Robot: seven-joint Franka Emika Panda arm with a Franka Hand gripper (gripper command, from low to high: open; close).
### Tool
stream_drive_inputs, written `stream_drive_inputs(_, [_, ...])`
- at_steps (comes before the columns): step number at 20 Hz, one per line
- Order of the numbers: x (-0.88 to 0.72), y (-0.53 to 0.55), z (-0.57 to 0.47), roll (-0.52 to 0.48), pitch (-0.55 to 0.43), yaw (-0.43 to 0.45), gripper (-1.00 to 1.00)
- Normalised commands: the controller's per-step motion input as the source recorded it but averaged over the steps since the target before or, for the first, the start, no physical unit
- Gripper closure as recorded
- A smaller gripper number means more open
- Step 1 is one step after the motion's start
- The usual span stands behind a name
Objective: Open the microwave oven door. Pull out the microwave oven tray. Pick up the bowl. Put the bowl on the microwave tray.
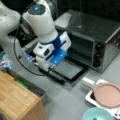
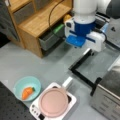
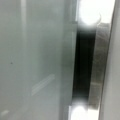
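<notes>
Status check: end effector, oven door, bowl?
End effector low over open microwave oven door, by its handle. Bowl untouched beside hot plate, carrot inside.

Both front views are soft and blocky, edges smeared, with even, diffuse light and only faint shadows under the arm. A pale sheen lies on top of the microwave oven (image 1: pixel 87 25), and the open microwave oven door (image 2: pixel 100 62) reflects a dull grey. The wrist view is badly out of focus: two blown-out white glare spots, a dark vertical band, perhaps a gap, beside hazy grey-green.
</notes>
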Motion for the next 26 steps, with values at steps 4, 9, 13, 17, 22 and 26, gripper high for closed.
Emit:
stream_drive_inputs(4, [-0.11,0.06,-0.06,0.133,-0.090,0.096,-1.00])
stream_drive_inputs(9, [-0.14,0.10,-0.07,0.427,-0.105,0.127,-1.00])
stream_drive_inputs(13, [-0.19,0.14,-0.04,0.450,-0.055,0.057,-1.00])
stream_drive_inputs(17, [-0.17,0.21,-0.03,0.338,-0.039,-0.017,-1.00])
stream_drive_inputs(22, [-0.11,0.20,-0.08,0.280,-0.073,-0.023,-1.00])
stream_drive_inputs(26, [-0.12,0.11,-0.13,0.431,-0.096,0.057,-1.00])
